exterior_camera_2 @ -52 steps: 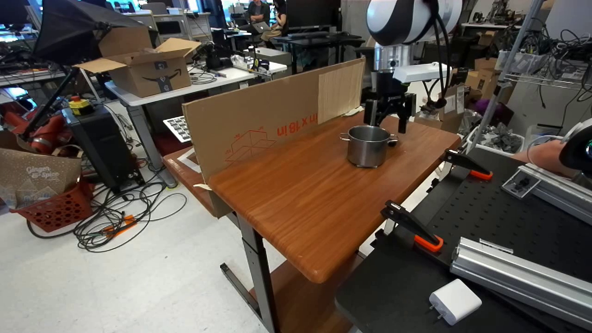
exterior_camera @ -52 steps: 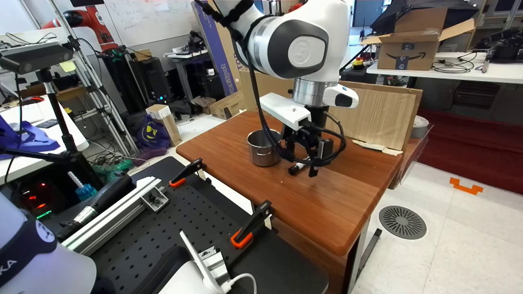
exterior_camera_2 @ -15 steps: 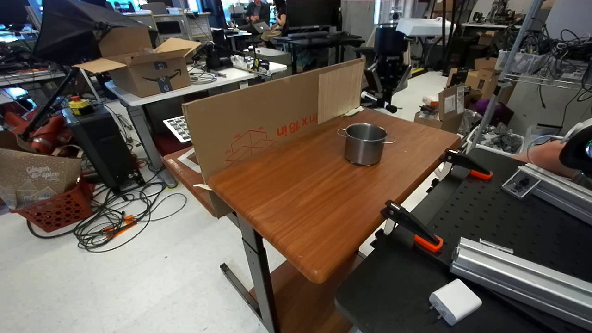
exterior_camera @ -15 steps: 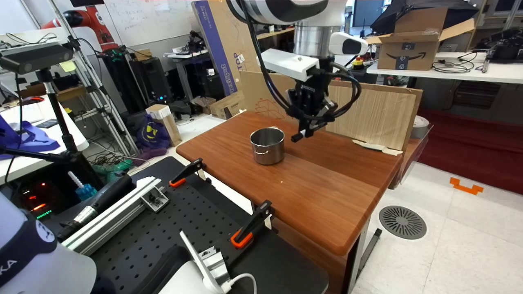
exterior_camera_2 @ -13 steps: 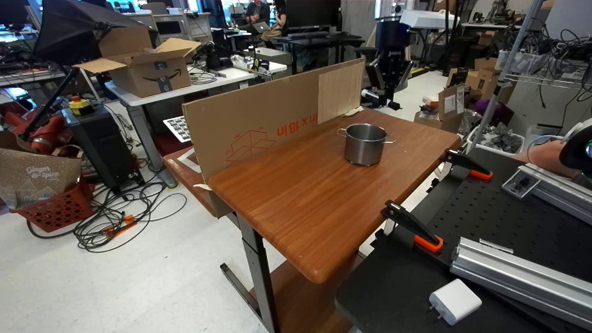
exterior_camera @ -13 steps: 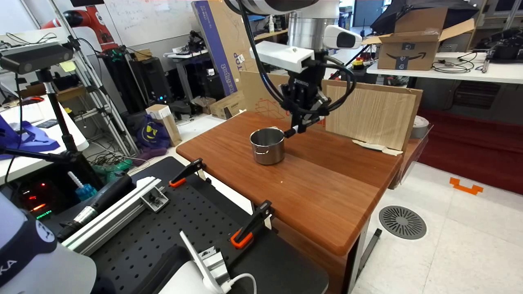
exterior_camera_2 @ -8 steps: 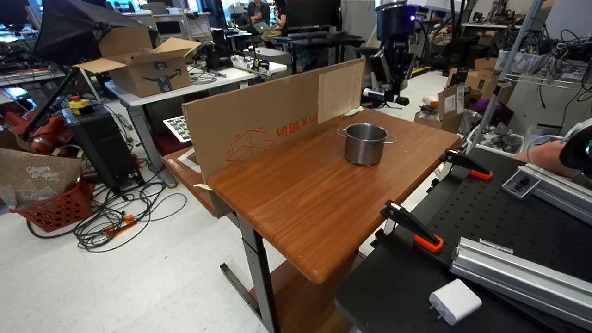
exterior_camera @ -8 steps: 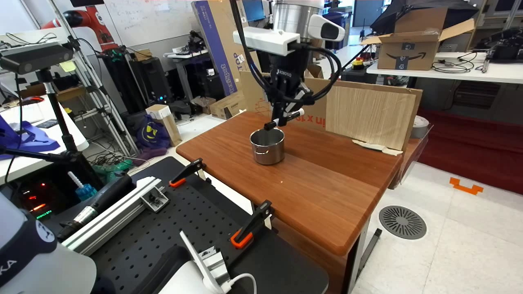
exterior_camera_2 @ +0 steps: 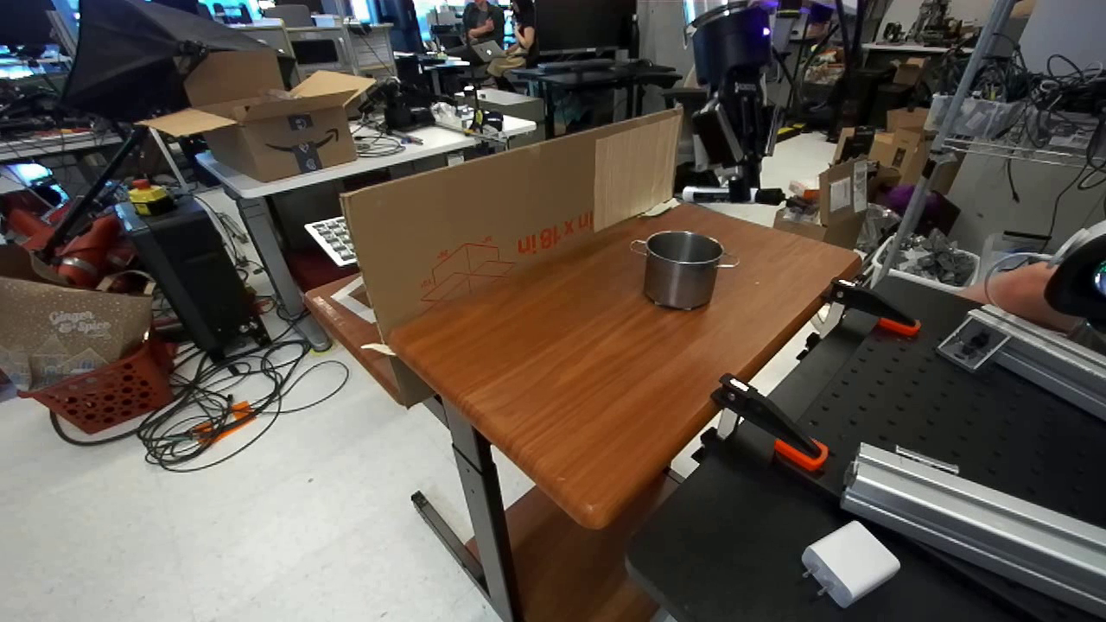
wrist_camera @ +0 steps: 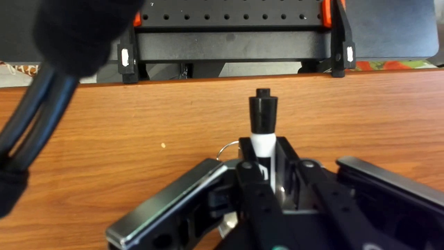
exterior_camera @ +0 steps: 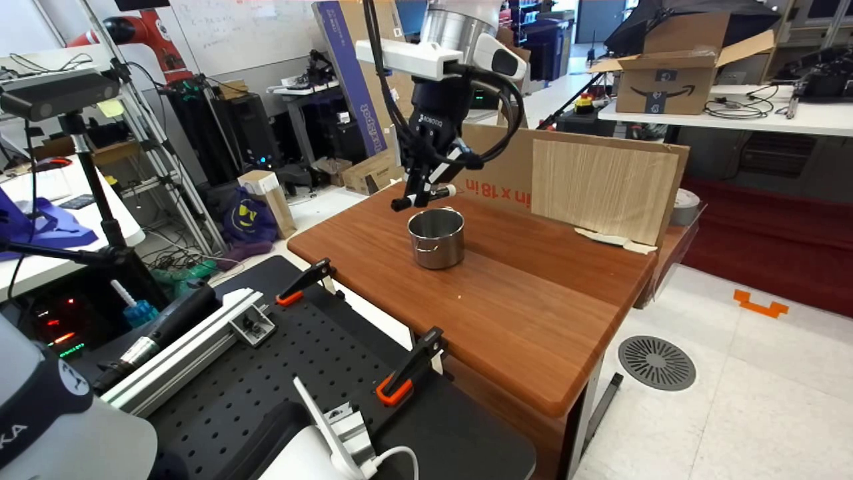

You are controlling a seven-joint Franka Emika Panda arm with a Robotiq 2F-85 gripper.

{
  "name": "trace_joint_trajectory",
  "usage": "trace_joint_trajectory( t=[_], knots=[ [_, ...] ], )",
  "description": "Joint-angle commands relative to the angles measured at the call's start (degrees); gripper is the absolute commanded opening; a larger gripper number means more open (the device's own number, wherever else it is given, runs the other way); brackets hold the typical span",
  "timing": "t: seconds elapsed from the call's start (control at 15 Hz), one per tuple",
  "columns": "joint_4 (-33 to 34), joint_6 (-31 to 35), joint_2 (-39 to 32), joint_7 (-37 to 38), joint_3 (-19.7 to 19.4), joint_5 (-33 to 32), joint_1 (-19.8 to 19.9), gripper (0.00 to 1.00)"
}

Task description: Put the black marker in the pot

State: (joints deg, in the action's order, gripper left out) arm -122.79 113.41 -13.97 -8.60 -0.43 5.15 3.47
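Held crosswise and nearly level is the black marker (exterior_camera_2: 767,197), with black cap, white band and pale rear end. My gripper (exterior_camera: 420,198) is shut on it around the white band; in the wrist view the marker (wrist_camera: 263,116) points up the picture between the fingertips (wrist_camera: 247,149). The grey metal pot (exterior_camera: 436,245) stands upright on the table, lower than the marker, in both exterior views. In an exterior view the marker's pale end appears just above the pot's far rim. The wrist view shows only a wire handle (wrist_camera: 225,147) and bits of the pot, the rest hidden behind my gripper.
The pot rests on a brown wooden table (exterior_camera: 533,333). A cardboard panel (exterior_camera_2: 501,225) stands along one long edge. Black clamps (exterior_camera: 420,357) with orange pads sit along the opposite edge, beside a black perforated board (exterior_camera: 300,360).
The marker lay on the table beside the pot with my gripper open over it. It is now gripped and lifted, carried past the pot's far side; the pot has shifted slightly.
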Motion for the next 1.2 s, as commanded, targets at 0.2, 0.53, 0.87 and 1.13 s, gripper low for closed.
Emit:
trace_joint_trajectory(
  t=[0.2, 0.53, 0.87, 1.13],
  knots=[
    [6.7, -5.6, -7.0, 0.9, 0.3, -1.1, -1.4, 0.05],
    [11.7, -8.0, -12.7, 1.9, 0.2, -1.9, -1.7, 0.05],
    [16.0, -10.6, -17.0, 3.2, 0.1, -2.8, -1.8, 0.05],
    [18.1, -11.2, -18.9, 4.5, -0.1, -3.7, -2.2, 0.44]
  ],
)
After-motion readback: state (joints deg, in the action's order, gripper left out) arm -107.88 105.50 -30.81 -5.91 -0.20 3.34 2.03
